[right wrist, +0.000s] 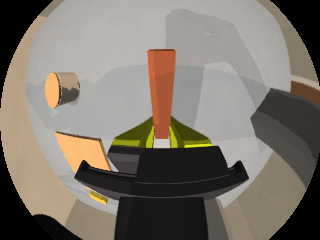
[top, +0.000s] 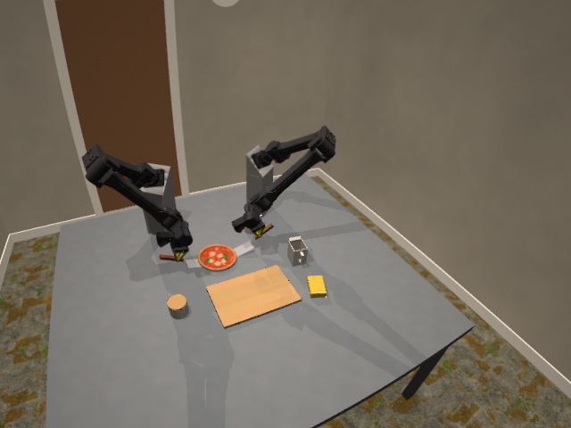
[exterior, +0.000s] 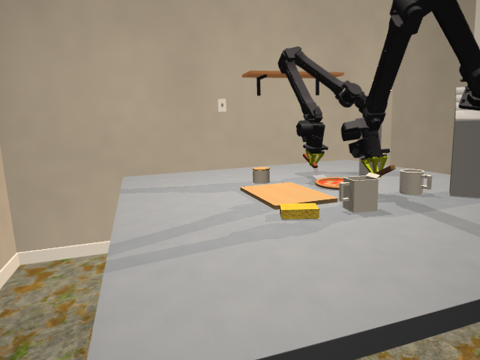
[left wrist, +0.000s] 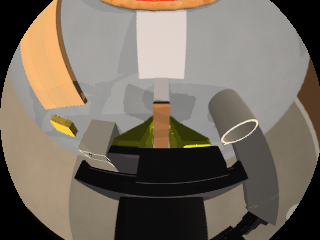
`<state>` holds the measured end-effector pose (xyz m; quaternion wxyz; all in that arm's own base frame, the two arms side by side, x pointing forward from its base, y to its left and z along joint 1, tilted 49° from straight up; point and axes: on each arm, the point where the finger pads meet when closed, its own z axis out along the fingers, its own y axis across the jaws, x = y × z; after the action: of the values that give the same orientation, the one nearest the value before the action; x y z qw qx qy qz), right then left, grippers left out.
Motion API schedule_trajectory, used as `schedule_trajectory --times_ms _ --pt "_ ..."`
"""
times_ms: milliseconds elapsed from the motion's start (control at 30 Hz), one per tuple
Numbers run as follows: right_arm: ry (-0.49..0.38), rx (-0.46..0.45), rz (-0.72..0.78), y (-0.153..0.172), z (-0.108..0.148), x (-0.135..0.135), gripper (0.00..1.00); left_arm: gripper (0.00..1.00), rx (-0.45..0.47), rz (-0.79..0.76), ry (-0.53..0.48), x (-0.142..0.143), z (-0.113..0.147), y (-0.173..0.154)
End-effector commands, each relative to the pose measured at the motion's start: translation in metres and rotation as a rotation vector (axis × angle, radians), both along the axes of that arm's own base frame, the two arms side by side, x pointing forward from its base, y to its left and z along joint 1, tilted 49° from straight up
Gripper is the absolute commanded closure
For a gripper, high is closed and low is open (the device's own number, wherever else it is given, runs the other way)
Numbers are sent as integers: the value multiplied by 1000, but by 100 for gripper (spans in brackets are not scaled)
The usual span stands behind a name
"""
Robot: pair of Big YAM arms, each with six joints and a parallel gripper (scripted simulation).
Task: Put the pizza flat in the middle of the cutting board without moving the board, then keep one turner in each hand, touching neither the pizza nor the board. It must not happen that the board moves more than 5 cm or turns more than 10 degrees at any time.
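Observation:
The pizza (top: 217,257) lies flat on the grey table, just behind the wooden cutting board (top: 252,294) and apart from it. My left gripper (top: 260,231) is shut on a brown-handled turner. My right gripper (top: 178,254) is shut on a red-handled turner (top: 165,257) at the pizza's other side, its blade (top: 191,262) low by the rim. The right wrist view shows only the handle (right wrist: 160,90).
A square mug (top: 297,251) stands near the left gripper, and a second mug (exterior: 415,181) stands behind it. A yellow sponge (top: 316,285) lies beside the board. A small lidded canister (top: 177,306) stands on the board's other side. Grey arm pedestals stand at the back.

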<state>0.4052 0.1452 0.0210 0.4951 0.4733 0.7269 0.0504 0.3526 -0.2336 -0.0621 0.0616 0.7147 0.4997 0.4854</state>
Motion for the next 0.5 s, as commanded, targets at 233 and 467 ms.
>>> schedule_trajectory --times_ms 233,467 --pt "9 -2 27 10 -4 -3 94 94 -16 -16 -2 -8 -6 -20" --pt "7 0 28 10 -3 -2 94 94 -13 -19 -1 -10 -10 -28"
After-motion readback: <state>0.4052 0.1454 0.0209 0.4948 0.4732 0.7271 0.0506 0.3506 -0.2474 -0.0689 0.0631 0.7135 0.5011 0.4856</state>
